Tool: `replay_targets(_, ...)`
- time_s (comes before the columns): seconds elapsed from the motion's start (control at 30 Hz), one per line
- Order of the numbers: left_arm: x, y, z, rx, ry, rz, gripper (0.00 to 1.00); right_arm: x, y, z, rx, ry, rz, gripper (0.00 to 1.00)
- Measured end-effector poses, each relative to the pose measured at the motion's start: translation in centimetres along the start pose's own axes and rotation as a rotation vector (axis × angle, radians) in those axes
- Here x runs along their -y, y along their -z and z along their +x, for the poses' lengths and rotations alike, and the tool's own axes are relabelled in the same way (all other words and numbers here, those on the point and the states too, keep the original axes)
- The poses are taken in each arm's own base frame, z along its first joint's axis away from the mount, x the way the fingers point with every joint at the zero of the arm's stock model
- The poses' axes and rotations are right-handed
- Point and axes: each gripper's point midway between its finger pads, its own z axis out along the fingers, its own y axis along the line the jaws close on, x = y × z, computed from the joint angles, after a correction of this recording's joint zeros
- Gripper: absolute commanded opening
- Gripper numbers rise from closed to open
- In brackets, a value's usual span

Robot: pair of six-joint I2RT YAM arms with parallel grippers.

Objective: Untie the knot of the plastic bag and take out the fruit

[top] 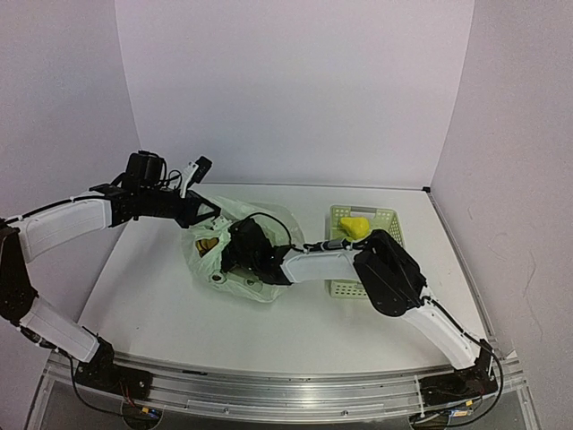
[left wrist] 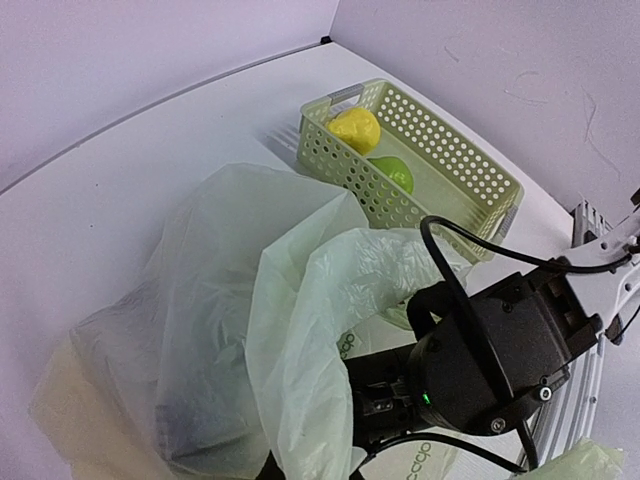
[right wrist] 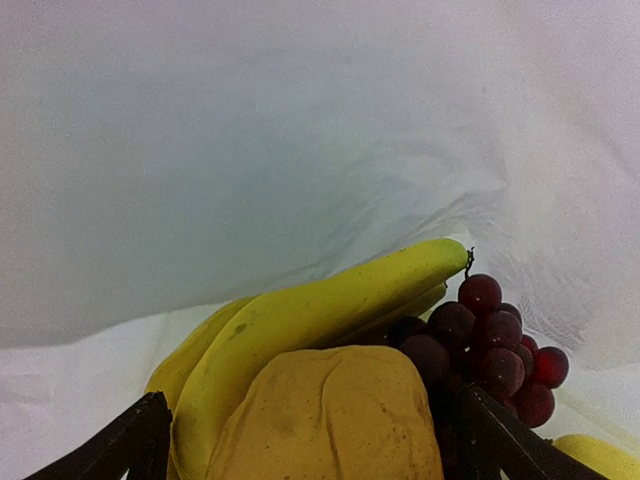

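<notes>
From the top view, you see the plastic bag, thin, crinkled, translucent pale green film, slumped on the white table between the two arms, just left of one rigid pale green perforated basket. One smooth yellow fruit shows in that basket. Your left gripper sits at the bag's upper rim with its fingers drawn together to a point on the film. Your right gripper is sunk into the bag's open mouth. In the left wrist view, the plastic bag rises close to the lens in soft, glossy folds that hide your own fingers. Behind it the basket holds two pieces, one yellow lemon and one green fruit, side by side. The black wrist of the right arm pushes in under the film. In the right wrist view, you are inside the bag, with milky film all around. The right gripper is spread wide, one dark finger at each lower corner. One matte, lumpy orange-yellow piece sits between the fingers, and you cannot tell whether they touch it. Behind it lie two smooth curved bananas and one bunch of dark red-purple grapes.
</notes>
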Motion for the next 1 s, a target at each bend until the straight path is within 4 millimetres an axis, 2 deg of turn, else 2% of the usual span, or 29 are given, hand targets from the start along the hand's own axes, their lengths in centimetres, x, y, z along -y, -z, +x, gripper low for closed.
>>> replay_targets(0.13, 0.2, 0.0, 0.1, -0.004, 0.004, 0.013, 0.0, 0.4, -0.2, -0.3, 0.012, -0.006, 0.0, 0.47)
replay_targets(0.23, 0.2, 0.0, 0.1, -0.005, 0.005, 0.014, 0.0, 0.5, -0.3, -0.4, 0.016, -0.007, -0.002, 0.33)
replay_targets(0.33, 0.0, 0.1, -0.1, 0.0, 0.004, 0.009, 0.0, 0.5, 0.0, -0.1, 0.014, -0.011, -0.013, 0.25)
replay_targets(0.47, -0.5, 0.4, -0.6, 0.012, 0.0, -0.005, 0.0, 0.0, 1.6, 0.4, -0.026, 0.011, -0.058, 0.21)
replay_targets(0.57, -0.9, 0.4, -0.7, 0.014, -0.001, -0.013, 0.0, -0.4, 3.7, -0.2, -0.044, 0.027, -0.096, 0.2)
replay_targets(0.67, -1.3, 0.5, -0.9, 0.02, -0.003, -0.025, 0.0, -0.6, 6.4, -2.3, -0.036, 0.035, -0.134, 0.19)
replay_targets(0.87, -1.4, 0.5, -0.9, 0.021, -0.015, -0.027, 0.0, -1.2, 12.7, -8.7, 0.07, 0.032, -0.212, 0.19)
replay_targets(0.93, -1.4, 0.5, -0.9, 0.021, -0.017, -0.027, 0.0, -1.3, 14.5, -10.1, 0.101, 0.026, -0.234, 0.19)
replay_targets(1.0, -1.4, 0.4, -0.9, 0.021, -0.017, -0.027, 0.0, -1.7, 15.9, -10.8, 0.114, 0.019, -0.26, 0.18)
